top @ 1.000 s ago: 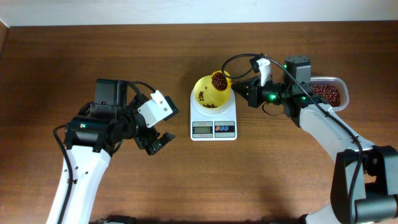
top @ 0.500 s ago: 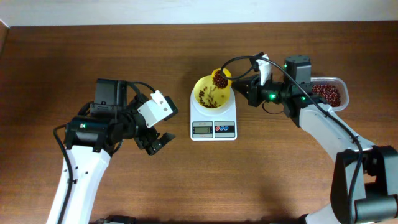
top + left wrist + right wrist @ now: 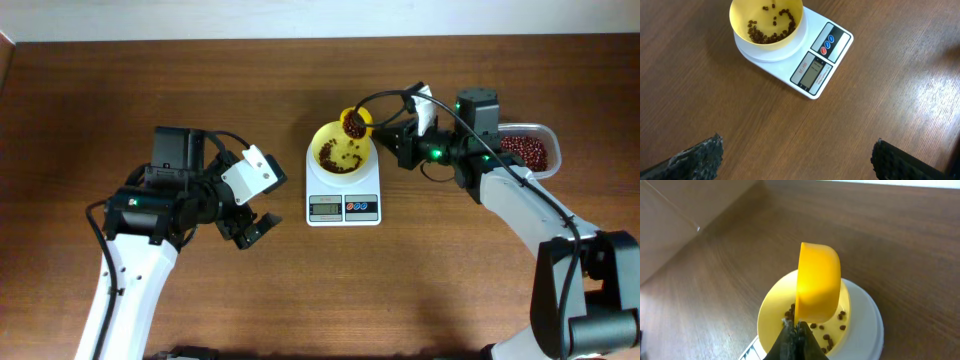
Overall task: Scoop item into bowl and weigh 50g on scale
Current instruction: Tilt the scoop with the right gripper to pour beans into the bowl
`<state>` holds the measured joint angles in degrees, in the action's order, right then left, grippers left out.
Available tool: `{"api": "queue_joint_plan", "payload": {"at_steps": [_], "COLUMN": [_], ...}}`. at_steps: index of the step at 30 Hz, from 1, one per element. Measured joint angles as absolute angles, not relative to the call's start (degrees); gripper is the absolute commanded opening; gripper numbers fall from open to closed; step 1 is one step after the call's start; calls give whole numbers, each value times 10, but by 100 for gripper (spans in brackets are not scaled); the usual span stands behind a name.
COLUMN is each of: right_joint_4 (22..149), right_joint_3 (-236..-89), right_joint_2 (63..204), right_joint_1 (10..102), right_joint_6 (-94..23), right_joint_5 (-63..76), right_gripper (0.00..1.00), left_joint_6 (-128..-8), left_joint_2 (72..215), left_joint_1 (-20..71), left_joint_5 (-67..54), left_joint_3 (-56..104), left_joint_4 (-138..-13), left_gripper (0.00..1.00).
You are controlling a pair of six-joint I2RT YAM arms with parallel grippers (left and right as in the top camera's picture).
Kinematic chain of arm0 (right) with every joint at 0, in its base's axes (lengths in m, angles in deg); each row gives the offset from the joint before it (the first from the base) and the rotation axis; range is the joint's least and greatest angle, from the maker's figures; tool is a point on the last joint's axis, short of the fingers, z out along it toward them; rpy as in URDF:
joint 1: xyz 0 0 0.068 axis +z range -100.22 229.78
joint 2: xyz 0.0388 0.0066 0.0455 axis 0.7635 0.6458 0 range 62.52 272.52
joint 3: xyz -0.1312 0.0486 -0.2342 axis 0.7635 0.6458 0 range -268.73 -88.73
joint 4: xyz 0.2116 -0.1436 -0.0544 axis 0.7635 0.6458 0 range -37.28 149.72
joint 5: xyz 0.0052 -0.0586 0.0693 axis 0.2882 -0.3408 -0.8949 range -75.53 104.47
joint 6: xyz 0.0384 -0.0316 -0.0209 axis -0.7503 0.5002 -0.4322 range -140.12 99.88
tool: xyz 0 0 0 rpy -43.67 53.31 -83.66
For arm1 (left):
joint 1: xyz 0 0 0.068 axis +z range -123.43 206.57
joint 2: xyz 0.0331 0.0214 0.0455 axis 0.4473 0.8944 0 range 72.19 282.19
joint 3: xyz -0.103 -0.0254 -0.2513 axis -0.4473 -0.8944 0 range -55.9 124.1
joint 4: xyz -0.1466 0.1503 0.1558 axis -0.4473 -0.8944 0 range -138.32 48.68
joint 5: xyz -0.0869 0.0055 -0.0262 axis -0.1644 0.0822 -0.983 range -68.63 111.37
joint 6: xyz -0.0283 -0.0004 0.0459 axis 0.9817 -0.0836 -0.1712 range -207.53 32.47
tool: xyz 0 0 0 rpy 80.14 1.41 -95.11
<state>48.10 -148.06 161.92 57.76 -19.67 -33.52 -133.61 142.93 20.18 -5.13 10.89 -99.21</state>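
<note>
The pale yellow bowl (image 3: 322, 137) sits on the white scale (image 3: 343, 208) at mid-table, with red-brown beans (image 3: 342, 155) scattered inside it. My right gripper (image 3: 388, 138) is shut on the handle of a yellow scoop (image 3: 354, 123), which is tipped over the bowl's far right rim with beans still in it. In the right wrist view the scoop (image 3: 817, 280) stands on edge above the bowl (image 3: 771, 322), just ahead of the shut gripper (image 3: 797, 330). My left gripper (image 3: 250, 228) hangs open and empty left of the scale. In its wrist view, bowl (image 3: 740, 20) and scale (image 3: 812, 70) lie ahead.
A clear plastic tub (image 3: 548, 135) holding more beans (image 3: 525, 150) stands at the right, behind my right arm. The left gripper's dark fingers (image 3: 700, 156) frame bare brown table.
The scoop has tipped further and shifted slightly toward the bowl's far rim. More beans now lie in the bowl. The left arm has not moved.
</note>
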Motion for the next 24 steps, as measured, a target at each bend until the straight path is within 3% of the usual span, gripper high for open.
{"api": "queue_joint_plan", "payload": {"at_steps": [24], "right_joint_4": [486], "right_joint_3": [-1479], "right_joint_2": [1630], "right_joint_1": [594], "right_joint_6": [-150], "right_joint_5": [-334], "right_gripper": [4], "left_joint_6": [-1336], "left_joint_2": [1429], "left_joint_1": [202], "left_joint_5": [-51], "left_joint_3": [109], "left_joint_4": [-992], "left_gripper": [99]}}
